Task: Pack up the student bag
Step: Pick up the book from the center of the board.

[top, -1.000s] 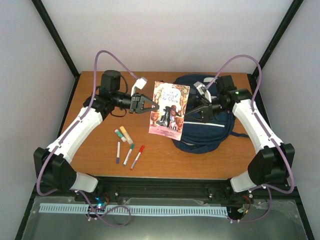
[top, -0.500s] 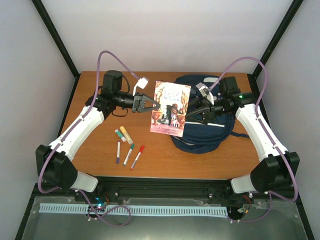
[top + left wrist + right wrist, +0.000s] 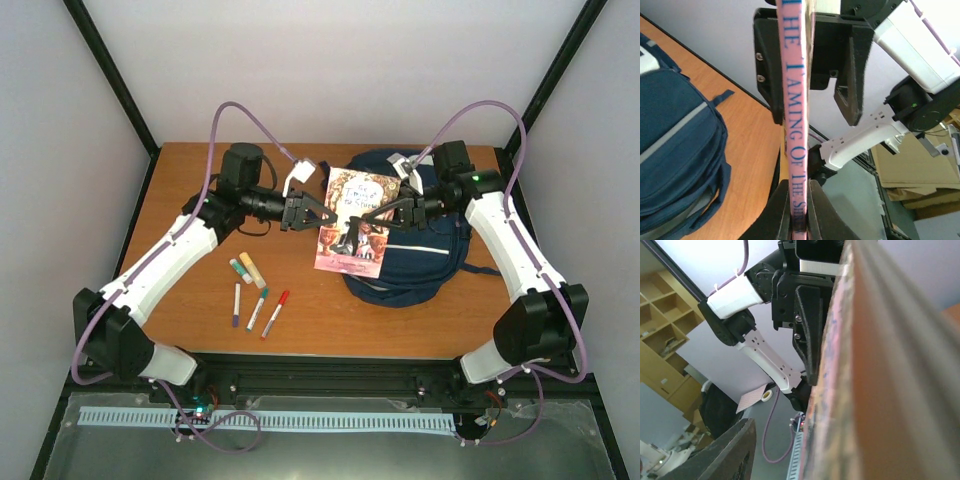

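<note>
A pink-spined book [image 3: 358, 222] hangs above the table, partly over the navy student bag [image 3: 420, 265], which lies flat at the back right. My left gripper [image 3: 318, 212] is shut on the book's spine edge; in the left wrist view its fingers [image 3: 782, 200] pinch the pink spine [image 3: 794, 100], with the bag [image 3: 675, 150] below. My right gripper [image 3: 392, 215] straddles the book's opposite edge. In the right wrist view one finger [image 3: 732, 450] stands apart from the cover [image 3: 880, 365]; the other finger is hidden behind the book.
Two short highlighters [image 3: 247, 270] and three pens [image 3: 258, 310] lie on the wooden table [image 3: 190, 200] in front of the left arm. Grey walls and black frame posts enclose the table on three sides.
The left arm has carried the book a little to the right, so it now overlaps the bag more. The right gripper's jaws have narrowed around the book's edge.
</note>
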You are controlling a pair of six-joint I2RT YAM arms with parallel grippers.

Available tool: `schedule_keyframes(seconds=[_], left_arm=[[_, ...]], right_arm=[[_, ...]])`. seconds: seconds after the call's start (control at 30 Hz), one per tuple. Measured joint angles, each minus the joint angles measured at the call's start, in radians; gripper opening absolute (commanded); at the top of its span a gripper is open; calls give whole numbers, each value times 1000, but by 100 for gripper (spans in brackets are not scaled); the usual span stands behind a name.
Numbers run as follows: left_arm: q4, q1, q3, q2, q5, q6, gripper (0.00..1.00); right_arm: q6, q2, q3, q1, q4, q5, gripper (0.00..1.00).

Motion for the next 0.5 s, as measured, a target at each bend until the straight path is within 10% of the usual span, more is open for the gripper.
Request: schedule_keyframes(seconds=[0.5], left_arm=[[180, -4, -127, -163, -282, -159, 1]], right_arm=[[146, -73, -32, -3, 123, -3, 47]])
